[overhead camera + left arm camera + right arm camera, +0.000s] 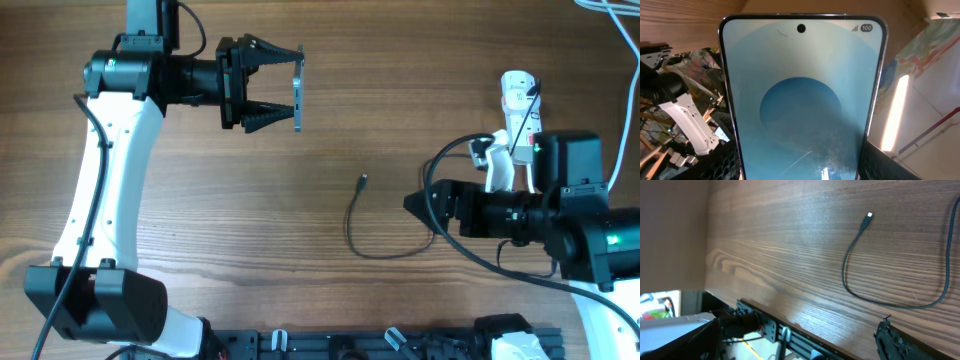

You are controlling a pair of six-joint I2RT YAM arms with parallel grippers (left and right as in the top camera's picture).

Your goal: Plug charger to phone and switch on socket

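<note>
My left gripper (285, 88) is shut on the phone (298, 88) and holds it on edge above the table's far middle. In the left wrist view the phone (800, 90) fills the frame, its blue-green screen facing the camera, with the gripper (800, 172) pressing on both long edges. The charger cable (352, 232) lies looped on the table's middle, with its connector tip (363, 180) free. My right gripper (412, 203) is open and empty, just right of the loop. The right wrist view shows the cable (845, 275), its tip (869, 216) and the gripper (795, 347). The socket (520, 105) lies at the far right.
A white cord (612, 22) runs along the top right corner. A black rail (400, 345) lines the table's front edge, also seen in the right wrist view (785, 332). Both arm bases stand at the front corners.
</note>
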